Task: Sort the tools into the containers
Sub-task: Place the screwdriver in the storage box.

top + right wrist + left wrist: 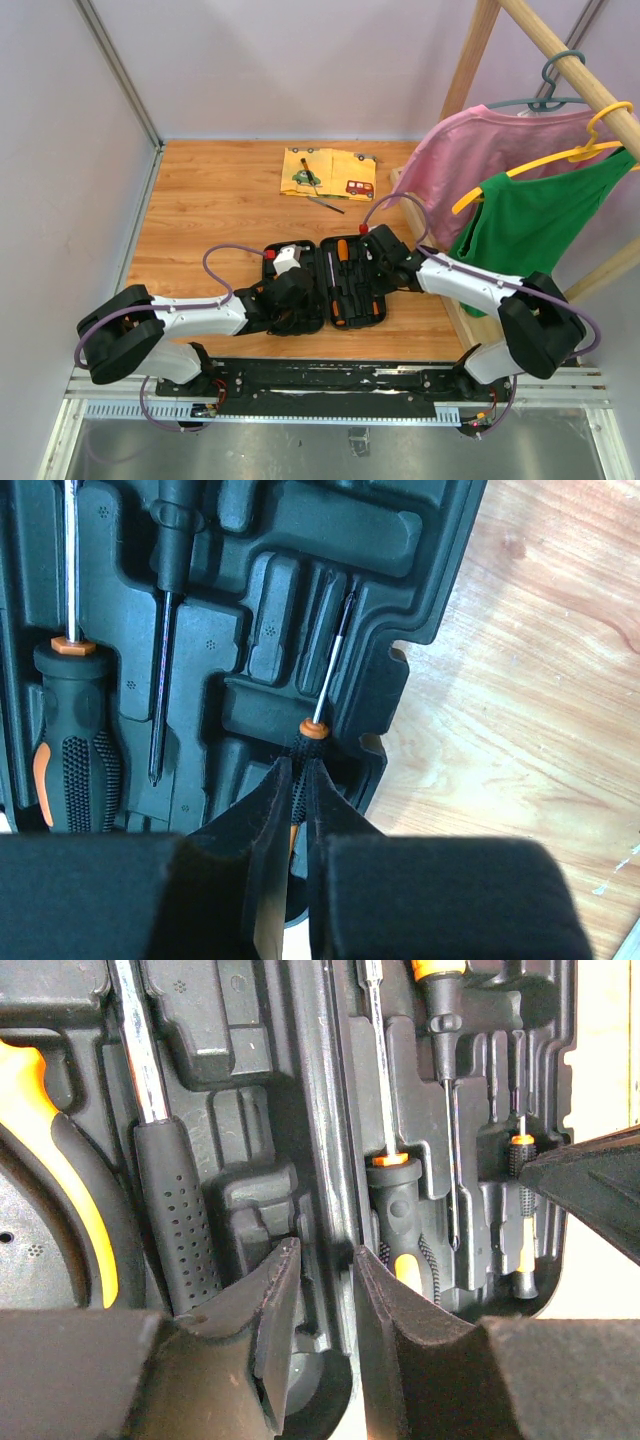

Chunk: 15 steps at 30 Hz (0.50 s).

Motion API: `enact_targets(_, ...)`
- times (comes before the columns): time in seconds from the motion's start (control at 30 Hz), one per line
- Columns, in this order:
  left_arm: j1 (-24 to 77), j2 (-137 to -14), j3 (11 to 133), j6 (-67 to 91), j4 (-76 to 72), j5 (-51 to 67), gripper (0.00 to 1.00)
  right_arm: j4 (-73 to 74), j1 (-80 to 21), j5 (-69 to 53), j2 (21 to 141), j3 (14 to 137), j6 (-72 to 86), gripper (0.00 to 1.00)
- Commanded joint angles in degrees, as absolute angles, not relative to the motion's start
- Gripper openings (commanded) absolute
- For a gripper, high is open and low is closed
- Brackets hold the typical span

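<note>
The black tool case (pixel 378 312) lies open in the middle of the table. Its left half holds a steel hammer with a black handle (pixel 175 1220) beside an orange-handled tool (pixel 40 1110). In its right half lie an orange-and-black screwdriver (pixel 75 740) and a thin dark screwdriver (pixel 165 610). My right gripper (pixel 298 770) is shut on the knurled handle of a small orange-collared screwdriver (pixel 315 730), which rests in the slot by the case's right rim. My left gripper (pixel 325 1260) straddles the case's middle ridge, jaws closed on it.
A yellow car-print cloth (pixel 335 165) lies at the back with a screwdriver (pixel 308 176) on it and a thin metal tool (pixel 326 204) next to it. A wooden clothes rack (pixel 468 70) with a pink shirt (pixel 470 150) and green top (pixel 540 220) stands at the right.
</note>
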<state>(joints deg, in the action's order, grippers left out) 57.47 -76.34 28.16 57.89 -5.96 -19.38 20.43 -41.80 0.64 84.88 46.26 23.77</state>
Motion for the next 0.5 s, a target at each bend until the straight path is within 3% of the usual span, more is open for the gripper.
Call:
enact_targets(0.0, 57.4, -76.4, 27.7, 56.5, -1.9, -18.4, 0.33, 24.4, -43.3, -0.6, 88.0, 40.4, 24.1, 0.10)
enact_targets(0.23, 57.4, -74.0, 28.6, 54.8, 1.2, -20.6, 0.35, 24.8, -43.3, -3.9, 77.0, 45.7, 22.5, 0.30)
enact_targets(0.47, 57.4, -71.3, 28.0, 54.1, 3.6, -21.4, 0.38, 22.3, -43.3, -4.2, 67.4, 47.5, 23.2, 0.38)
